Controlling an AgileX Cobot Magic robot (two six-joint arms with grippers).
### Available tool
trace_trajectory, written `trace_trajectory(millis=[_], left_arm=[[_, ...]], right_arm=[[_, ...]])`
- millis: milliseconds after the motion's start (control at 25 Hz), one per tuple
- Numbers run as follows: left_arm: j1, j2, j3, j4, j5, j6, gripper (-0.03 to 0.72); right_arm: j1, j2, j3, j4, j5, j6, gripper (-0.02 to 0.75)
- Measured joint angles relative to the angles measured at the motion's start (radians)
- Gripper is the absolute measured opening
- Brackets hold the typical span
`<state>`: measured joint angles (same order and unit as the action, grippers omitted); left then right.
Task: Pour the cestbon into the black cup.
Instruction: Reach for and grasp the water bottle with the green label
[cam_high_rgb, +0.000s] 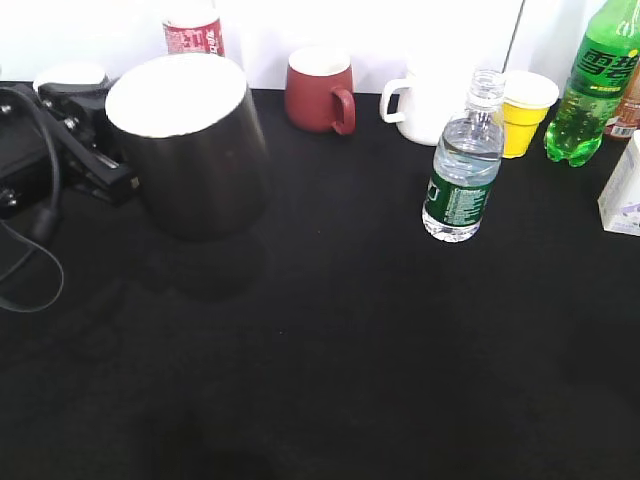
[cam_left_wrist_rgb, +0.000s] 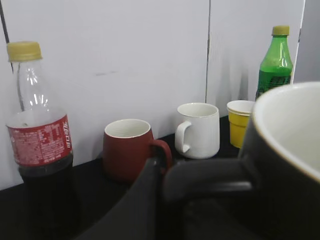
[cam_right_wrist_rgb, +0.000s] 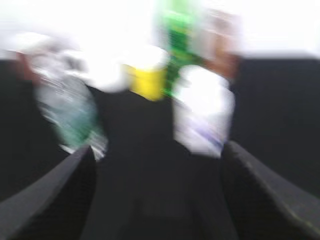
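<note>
Water bottle (cam_high_rgb: 464, 160) stands upright, uncapped, on the black table (cam_high_rgb: 330, 340) at about 2 o'clock from table centre in the exterior view; clear plastic, dark green label, water up near the shoulder. Nothing touches it. Black cup (cam_high_rgb: 190, 140) at 10 o'clock, large and close to camera, white inside, tilted slightly, looks lifted off the table, with a faint shadow under it. Left gripper (cam_high_rgb: 95, 165) sits at 9 o'clock of the cup, dark clamp with cable, pressed against the cup's side. Left wrist view: cup handle (cam_left_wrist_rgb: 210, 182) fills the lower frame, a dark finger (cam_left_wrist_rgb: 132, 210) sits against it, so the left gripper is pinching the cup at the handle. Right gripper (cam_right_wrist_rgb: 157, 200) is seen only in the right wrist view, heavily blurred; two dark fingers (cam_right_wrist_rgb: 50, 200) at the bottom corners are spread wide apart with nothing between them.

Back row along the white wall, left to right in the exterior view: cola bottle (cam_high_rgb: 194, 30) at 11 o'clock behind the cup, dark red mug (cam_high_rgb: 320, 90) at 12, white mug (cam_high_rgb: 425, 105) at 1, yellow cup (cam_high_rgb: 525, 112) just right of the water bottle's neck, green soda bottle (cam_high_rgb: 595, 85) at 2, white carton (cam_high_rgb: 625, 190) at the 3 o'clock edge. The water bottle stands in front of the white mug and yellow cup, well apart from the black cup. In the blurred right wrist view the water bottle (cam_right_wrist_rgb: 70, 115) appears at 9 o'clock, the carton (cam_right_wrist_rgb: 202, 112) near centre.
</note>
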<state>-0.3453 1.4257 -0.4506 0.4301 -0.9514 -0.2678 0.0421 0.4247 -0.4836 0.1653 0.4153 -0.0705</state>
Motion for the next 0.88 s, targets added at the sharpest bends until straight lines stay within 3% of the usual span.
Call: trace_trajectory(millis=[80, 160, 320, 400, 440, 560, 720, 880], left_arm=[[0.000, 0.000, 0.000, 0.000, 0.000, 0.000, 0.034], [0.000, 0.000, 0.000, 0.000, 0.010, 0.000, 0.034], [0.000, 0.000, 0.000, -0.002, 0.046, 0.000, 0.034], [0.000, 0.000, 0.000, -0.002, 0.046, 0.000, 0.034], [0.000, 0.000, 0.000, -0.002, 0.048, 0.000, 0.034], [0.000, 0.000, 0.000, -0.002, 0.060, 0.000, 0.034], [0.000, 0.000, 0.000, -0.002, 0.061, 0.000, 0.034], [0.000, 0.000, 0.000, -0.002, 0.061, 0.000, 0.034]], right_arm=[[0.000, 0.148, 0.087, 0.235, -0.285, -0.228, 0.585], [0.024, 0.275, 0.156, 0.277, -0.507, -0.278, 0.585], [0.314, 0.597, 0.166, 0.239, -0.837, -0.250, 0.587], [0.382, 0.766, 0.166, 0.232, -0.925, -0.216, 0.586], [0.387, 0.836, 0.166, 0.200, -0.960, -0.161, 0.586], [0.389, 1.048, 0.167, -0.053, -1.165, 0.093, 0.589], [0.389, 1.326, 0.166, -0.132, -1.515, 0.168, 0.596], [0.389, 1.398, 0.119, -0.115, -1.562, 0.171, 0.596]])
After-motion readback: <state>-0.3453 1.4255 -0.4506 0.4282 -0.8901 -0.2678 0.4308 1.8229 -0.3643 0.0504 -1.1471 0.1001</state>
